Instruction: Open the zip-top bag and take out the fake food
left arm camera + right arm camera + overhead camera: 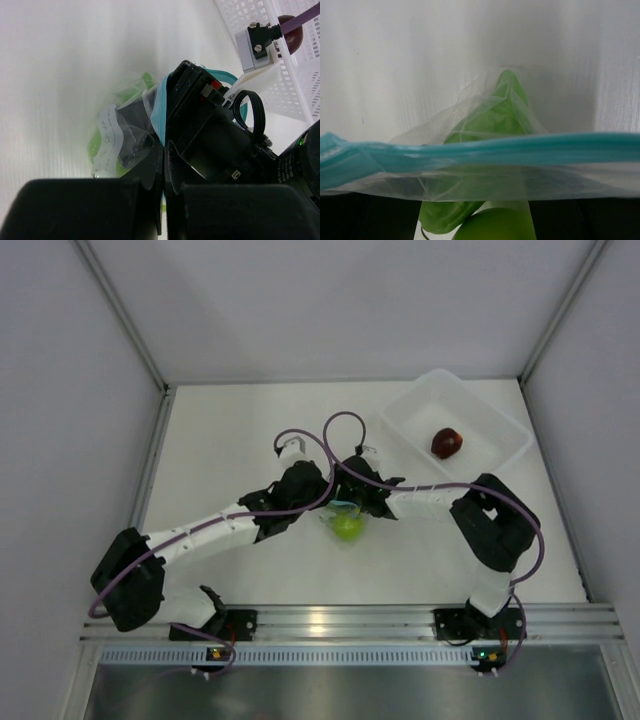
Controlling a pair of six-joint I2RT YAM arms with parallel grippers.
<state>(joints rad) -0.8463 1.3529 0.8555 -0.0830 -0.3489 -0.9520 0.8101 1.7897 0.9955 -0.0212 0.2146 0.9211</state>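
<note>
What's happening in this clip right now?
Both arms meet over the zip-top bag mid-table. The left gripper pinches the bag's edge, jaws shut, and the right gripper is at its teal-zippered mouth. Inside the bag sits green fake fruit; a dark red fruit lies in the white tray.

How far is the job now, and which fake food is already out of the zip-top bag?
Done: the dark red fruit lies in the white tray, outside the zip-top bag. In hand: the left gripper is shut on the bag's edge; the right gripper is at the teal strip, its jaws unclear. Left: the yellow-green apple and the elongated green fruit appear inside the bag.
</note>
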